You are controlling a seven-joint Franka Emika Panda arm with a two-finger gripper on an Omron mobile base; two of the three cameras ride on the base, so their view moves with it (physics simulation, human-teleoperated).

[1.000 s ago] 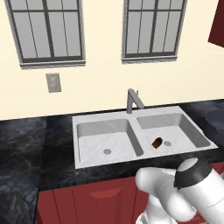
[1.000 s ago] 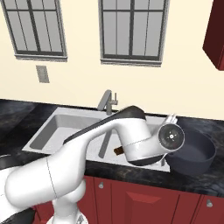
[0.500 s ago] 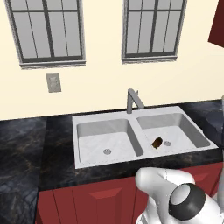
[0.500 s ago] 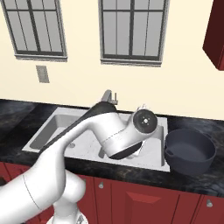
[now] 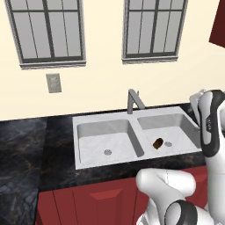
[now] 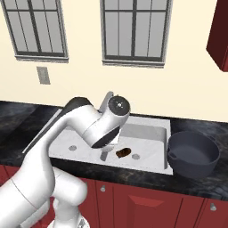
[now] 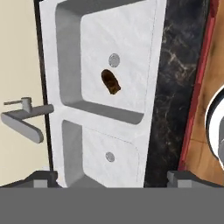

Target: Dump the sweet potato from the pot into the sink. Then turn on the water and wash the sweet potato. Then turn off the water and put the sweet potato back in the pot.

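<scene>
Sweet potato (image 5: 158,143) lies on the floor of one basin of the double sink (image 5: 110,121), just beside that basin's round drain, at centre right of the left base view. In the right base view the same lump (image 6: 123,152) shows at mid-frame, in plain view just below the white arm's hand, and here the empty dark pot (image 6: 193,153) stands upright on the black counter (image 6: 133,171) at right, just beside the sink's (image 6: 151,133) edge. The hand view looks straight down on the sink (image 7: 148,70), rolled sideways: the sweet potato (image 7: 110,82) sits in the upper basin, the grey faucet (image 7: 24,118) juts in from the left edge. The gripper (image 7: 112,177) hangs high above the sink, its two dark fingertips (image 7: 43,177) spread wide apart at the bottom corners, nothing between them. Red cabinet fronts (image 6: 147,200) run below the counter; two windows (image 5: 154,28) and a wall switch plate (image 5: 53,82) fill the cream wall behind.
</scene>
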